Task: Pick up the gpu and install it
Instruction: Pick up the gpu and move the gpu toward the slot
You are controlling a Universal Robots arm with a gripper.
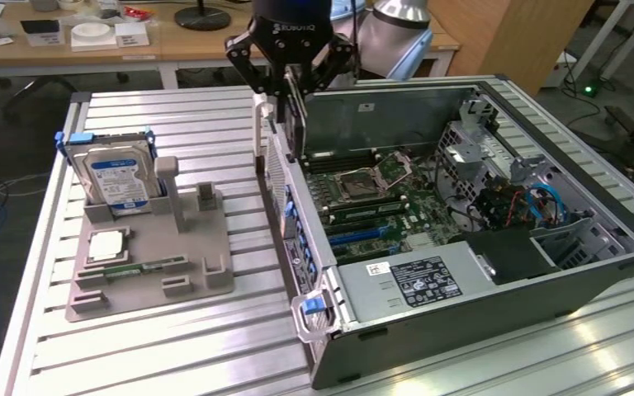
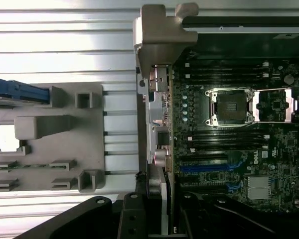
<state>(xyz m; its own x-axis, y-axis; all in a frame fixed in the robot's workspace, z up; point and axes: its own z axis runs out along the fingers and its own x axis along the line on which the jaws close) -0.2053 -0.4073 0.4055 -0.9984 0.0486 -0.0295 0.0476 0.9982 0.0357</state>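
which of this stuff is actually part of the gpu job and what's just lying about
In the job: gpu, held in the pincer; open computer case with motherboard.
Lying about: hard drive, memory stick, square silver chip, grey holder tray.

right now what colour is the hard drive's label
The hard drive's label is blue and white; the exterior view shows it best.

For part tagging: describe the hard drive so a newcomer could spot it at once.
Start at the open computer case; on the exterior view's left of it a grey parts holder lies on the table. The hard drive stands upright at its far end, boxy and silver with a blue label and blue rails, unlike the flat chip lying nearer the camera.
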